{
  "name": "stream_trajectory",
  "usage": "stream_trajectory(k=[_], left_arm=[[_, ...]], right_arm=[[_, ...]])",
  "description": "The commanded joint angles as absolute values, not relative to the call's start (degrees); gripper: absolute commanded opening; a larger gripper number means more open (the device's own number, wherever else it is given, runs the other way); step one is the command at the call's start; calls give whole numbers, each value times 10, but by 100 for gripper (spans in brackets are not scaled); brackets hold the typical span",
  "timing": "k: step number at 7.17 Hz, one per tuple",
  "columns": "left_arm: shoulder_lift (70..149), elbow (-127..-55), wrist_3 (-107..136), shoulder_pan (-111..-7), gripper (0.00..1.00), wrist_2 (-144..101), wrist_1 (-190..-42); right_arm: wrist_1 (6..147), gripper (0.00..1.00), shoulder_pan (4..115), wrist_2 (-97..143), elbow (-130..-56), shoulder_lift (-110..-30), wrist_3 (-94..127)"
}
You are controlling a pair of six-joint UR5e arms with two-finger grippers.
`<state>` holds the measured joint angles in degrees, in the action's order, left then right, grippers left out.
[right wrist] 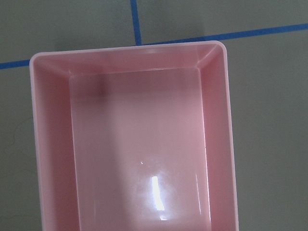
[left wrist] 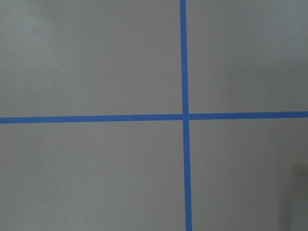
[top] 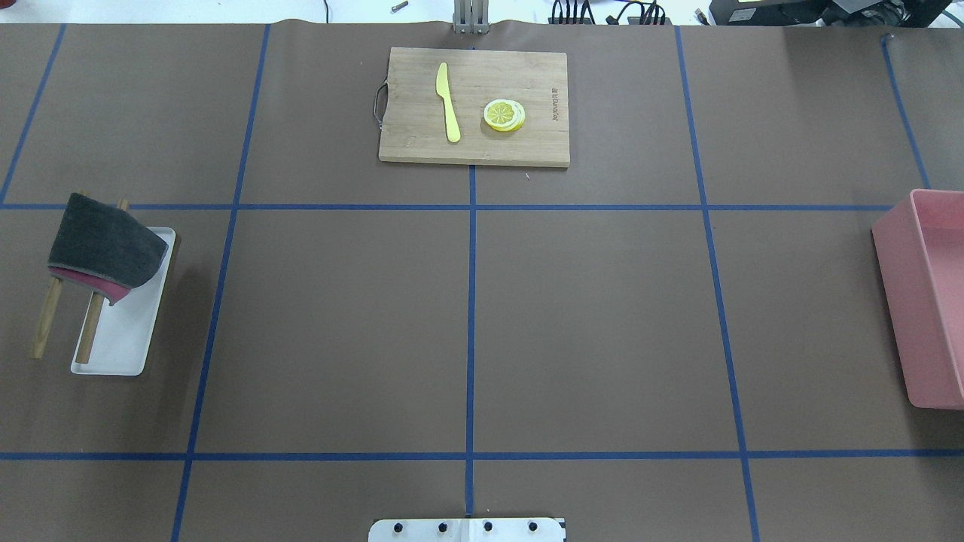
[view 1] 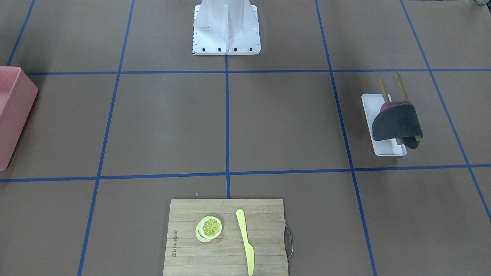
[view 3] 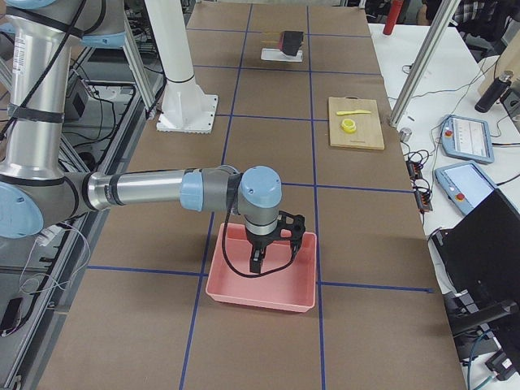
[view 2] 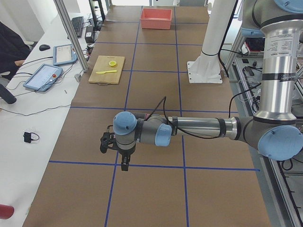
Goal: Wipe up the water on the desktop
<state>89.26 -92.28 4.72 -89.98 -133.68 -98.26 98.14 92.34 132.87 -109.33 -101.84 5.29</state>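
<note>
We've got the brown desktop (top: 587, 316) with its blue tape grid spread under everything. Way out left, the left gripper (view 2: 124, 163) hangs over a tape crossing, and its claw is open. Next there's a dark cloth (top: 102, 241) draped on a wooden rack (top: 45, 327) over a white tray (top: 128, 339). At the far middle sits the cutting board (top: 527, 147) with a yellow knife (top: 448, 102) and lemon slices (top: 504, 114). On the right, the right gripper (view 3: 257, 262) hangs over the pink bin (top: 904, 316), and that claw is open too.

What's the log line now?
left arm: over desktop | right arm: over pink bin | grey cloth: on rack | jaws: both open
</note>
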Motion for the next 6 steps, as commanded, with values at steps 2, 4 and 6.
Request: stream_trajectory(k=[2, 4, 6], left_arm=[[947, -934, 102, -898, 99, -1342, -983], [960, -960, 222, -862, 99, -1375, -990], [957, -975, 305, -815, 99, -1375, -1013]], right_arm=[[968, 100, 915, 1323, -1121, -1012, 53], [952, 100, 915, 1325, -1107, -1011, 59], [952, 100, 915, 1322, -1104, -1006, 61]])
